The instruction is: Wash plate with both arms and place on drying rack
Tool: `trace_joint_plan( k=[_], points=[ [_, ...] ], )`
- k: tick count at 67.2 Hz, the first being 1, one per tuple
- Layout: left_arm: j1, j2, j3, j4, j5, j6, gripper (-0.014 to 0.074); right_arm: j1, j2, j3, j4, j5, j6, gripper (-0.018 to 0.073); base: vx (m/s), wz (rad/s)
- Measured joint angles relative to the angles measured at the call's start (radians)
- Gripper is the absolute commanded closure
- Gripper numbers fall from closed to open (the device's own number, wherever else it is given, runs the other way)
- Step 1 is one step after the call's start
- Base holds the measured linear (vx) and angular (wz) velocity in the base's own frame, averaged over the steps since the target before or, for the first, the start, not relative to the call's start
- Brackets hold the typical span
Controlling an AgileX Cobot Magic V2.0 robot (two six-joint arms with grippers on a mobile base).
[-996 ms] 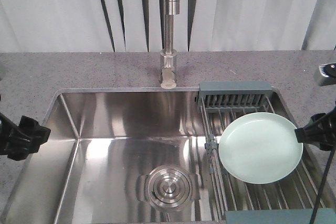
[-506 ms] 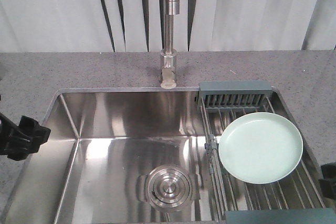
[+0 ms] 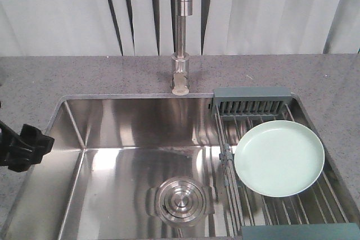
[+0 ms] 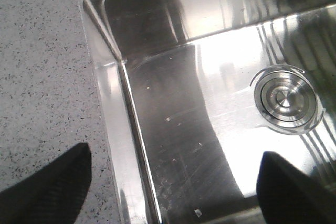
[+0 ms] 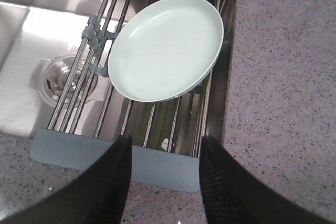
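Observation:
The pale mint-green plate (image 3: 279,158) lies on the rods of the drying rack (image 3: 252,100), which spans the right side of the sink. In the right wrist view the plate (image 5: 168,45) sits tilted on the rack (image 5: 79,153), apart from my right gripper (image 5: 166,142), which is open and empty above the rack's near end piece and the countertop. The right arm does not show in the front view. My left gripper (image 3: 25,145) is at the sink's left edge. In its wrist view it (image 4: 174,153) is open wide and empty, straddling the sink's left rim.
A tall steel faucet (image 3: 181,54) stands at the back centre. The round steel drain (image 3: 181,200) lies in the sink floor and also shows in the left wrist view (image 4: 286,99). Speckled grey countertop (image 3: 112,77) surrounds the sink (image 3: 73,122). Pale curtains hang behind.
My right gripper was at the plate's right rim, then drew back toward the near right and left the front view. The plate stays on the rack. The left arm has barely moved.

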Motion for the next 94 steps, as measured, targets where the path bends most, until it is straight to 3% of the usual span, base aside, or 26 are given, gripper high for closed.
trace_joint_plan(
  k=[38, 60, 85, 94],
  points=[
    [0.0, 0.0, 0.0, 0.0, -0.007, 0.0, 0.0006, 0.0, -0.022, 0.0, 0.001, 0.008, 0.002, 0.0258, 0.0, 0.0],
    [0.0, 0.001, -0.003, -0.019, -0.09, 0.0, 0.0006, 0.0, -0.022, 0.0, 0.001, 0.008, 0.002, 0.0258, 0.0, 0.0],
    [0.0, 0.153, -0.207, -0.019, -0.001, 0.033, 0.0006, 0.0, -0.022, 0.0, 0.001, 0.008, 0.002, 0.0258, 0.0, 0.0],
    [0.0, 0.214, -0.255, -0.064, 0.001, 0.103, 0.0008, 0.0, -0.022, 0.0, 0.001, 0.008, 0.002, 0.0258, 0.0, 0.0]
  ],
)
